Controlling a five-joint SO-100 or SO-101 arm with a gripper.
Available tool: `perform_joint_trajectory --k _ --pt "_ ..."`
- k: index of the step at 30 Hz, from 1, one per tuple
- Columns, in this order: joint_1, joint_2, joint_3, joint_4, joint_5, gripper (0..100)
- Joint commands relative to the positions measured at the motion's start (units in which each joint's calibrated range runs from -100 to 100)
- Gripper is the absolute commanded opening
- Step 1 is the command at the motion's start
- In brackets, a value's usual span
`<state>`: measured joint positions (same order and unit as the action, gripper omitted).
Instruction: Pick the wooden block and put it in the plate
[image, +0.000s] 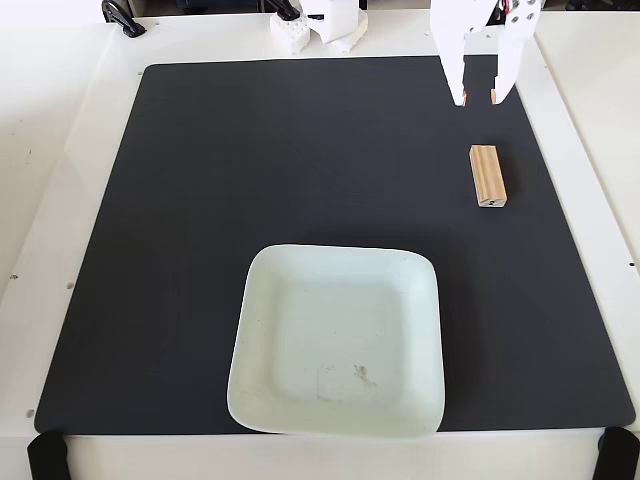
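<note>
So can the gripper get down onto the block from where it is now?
Probably yes. The gripper is open, just beyond the block in the fixed view, and only bare mat lies between them. The plate sits well clear of that path.

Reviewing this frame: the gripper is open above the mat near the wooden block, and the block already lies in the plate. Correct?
Not quite. The fixed view shows the wooden block lying on the black mat, apart from the empty plate. The gripper is indeed open near it.

Gripper (477, 99) (jaws parted) above wooden block (488, 176), plate (262, 300) empty
</note>
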<state>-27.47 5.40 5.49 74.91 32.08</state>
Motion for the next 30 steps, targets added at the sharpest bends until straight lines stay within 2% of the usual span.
perform_joint_trajectory --k 1,5,8,12,17,30 --pt "0.6 1.8 -2.12 -3.28 -0.21 16" --pt "2.39 6.21 -2.39 -9.91 0.38 16" --pt "4.52 9.43 -3.47 -13.01 2.78 17" --pt "6.31 13.33 -6.52 -13.09 5.35 25" --pt "6.42 15.7 -9.22 -13.01 5.29 35" --pt "5.86 16.55 -3.74 -13.09 5.13 35"
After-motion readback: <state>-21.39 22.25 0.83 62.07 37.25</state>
